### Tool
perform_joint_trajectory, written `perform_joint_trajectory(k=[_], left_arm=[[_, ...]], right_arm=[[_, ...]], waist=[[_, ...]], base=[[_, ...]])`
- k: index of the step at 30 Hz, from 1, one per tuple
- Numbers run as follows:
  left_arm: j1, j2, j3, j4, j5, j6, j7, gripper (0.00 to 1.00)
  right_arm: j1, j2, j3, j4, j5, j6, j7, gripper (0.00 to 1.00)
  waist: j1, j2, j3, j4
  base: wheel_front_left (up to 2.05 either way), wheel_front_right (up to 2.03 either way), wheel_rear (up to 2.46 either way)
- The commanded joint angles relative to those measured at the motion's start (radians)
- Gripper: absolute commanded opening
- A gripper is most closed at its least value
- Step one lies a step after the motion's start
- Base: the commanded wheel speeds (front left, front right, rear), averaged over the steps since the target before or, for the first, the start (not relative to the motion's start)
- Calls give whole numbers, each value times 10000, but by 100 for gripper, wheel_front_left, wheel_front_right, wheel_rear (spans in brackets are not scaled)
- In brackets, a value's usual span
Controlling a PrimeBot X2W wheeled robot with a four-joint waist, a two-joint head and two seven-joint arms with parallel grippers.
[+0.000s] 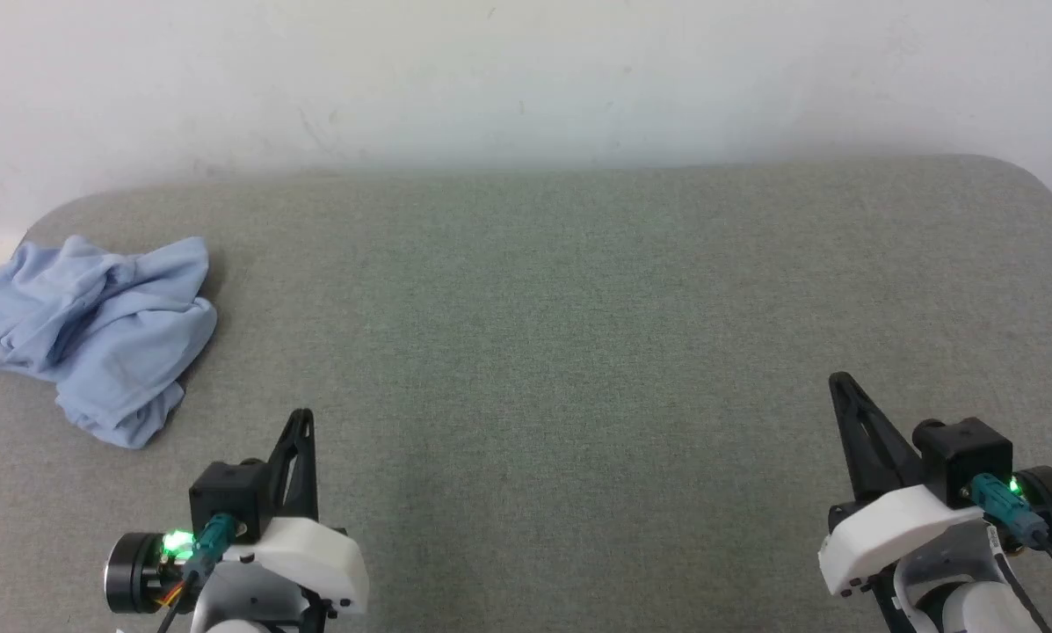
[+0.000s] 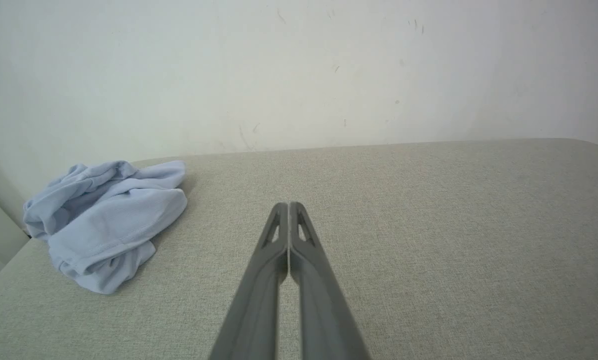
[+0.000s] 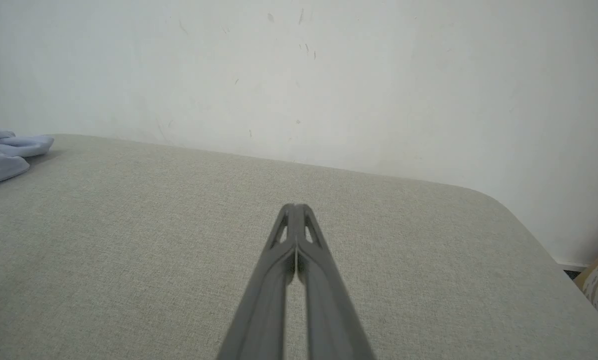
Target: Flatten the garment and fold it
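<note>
Left gripper (image 1: 301,415) and right gripper (image 1: 836,380) are both fully closed, long dark fingers pressed tip to tip, empty, each over the near side of the table (image 1: 578,290) with fingers aimed at its far edge. The table is covered in grey-green woven fabric and has rounded far corners. The garment (image 1: 95,330), soft light blue cotton, lies crumpled in a lump at the table's left edge, well apart from both grippers.
</note>
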Motion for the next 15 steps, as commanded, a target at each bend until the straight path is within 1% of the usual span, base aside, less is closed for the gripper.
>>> perform_joint_trajectory(k=[1,6,7,15], left_arm=[[-132,-9,41,-58,66,-81,1,0],[-132,-9,41,-58,66,-81,1,0],[0,0,0,0,0,0,-1,100],[19,2,-67,54,-41,60,-99,100]], right_arm=[[110,38,-1,-64,-76,-21,5,0],[110,38,-1,-64,-76,-21,5,0],[1,0,0,0,1,0,-1,100],[24,-6,-18,70,72,-1,-97,100]], waist=[[0,0,0,0],[0,0,0,0],[0,0,0,0],[0,0,8,0]], base=[[0,0,0],[0,0,0],[0,0,0],[0,0,0]])
